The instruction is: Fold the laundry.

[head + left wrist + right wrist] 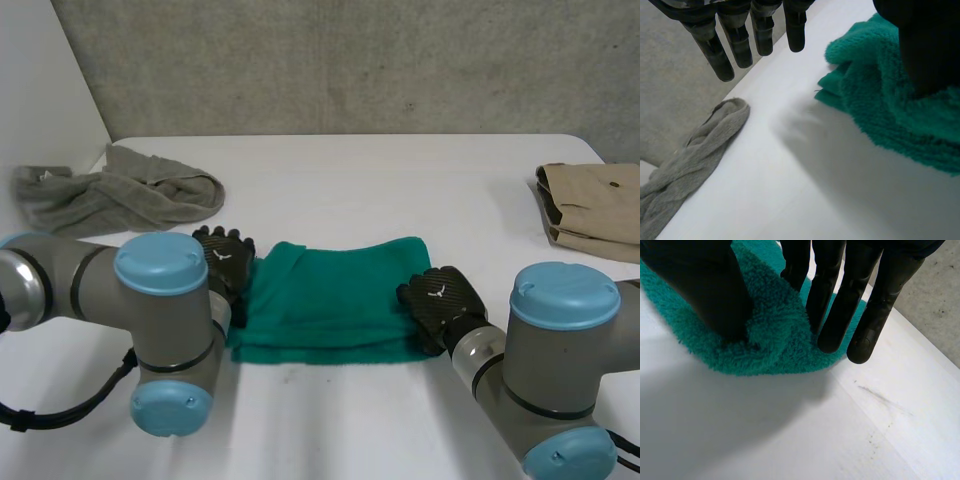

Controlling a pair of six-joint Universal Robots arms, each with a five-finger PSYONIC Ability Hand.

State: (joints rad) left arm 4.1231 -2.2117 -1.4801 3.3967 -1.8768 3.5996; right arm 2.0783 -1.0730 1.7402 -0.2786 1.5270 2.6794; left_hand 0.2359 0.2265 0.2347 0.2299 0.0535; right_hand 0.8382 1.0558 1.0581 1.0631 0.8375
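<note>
Head view: green towel (330,295) in middle of table is pinched by right hand (440,300); left hand (225,258) is held straight-fingered

No legible words, numbers or brand names. Small white emblem on back of left hand (224,262), left of centre; same on right hand (441,299), right of centre, too small to read.

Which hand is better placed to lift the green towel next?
Likely right: the right hand pinches the green towel between thumb and fingers; the left hand holds straight fingers over the table beside it.
</note>
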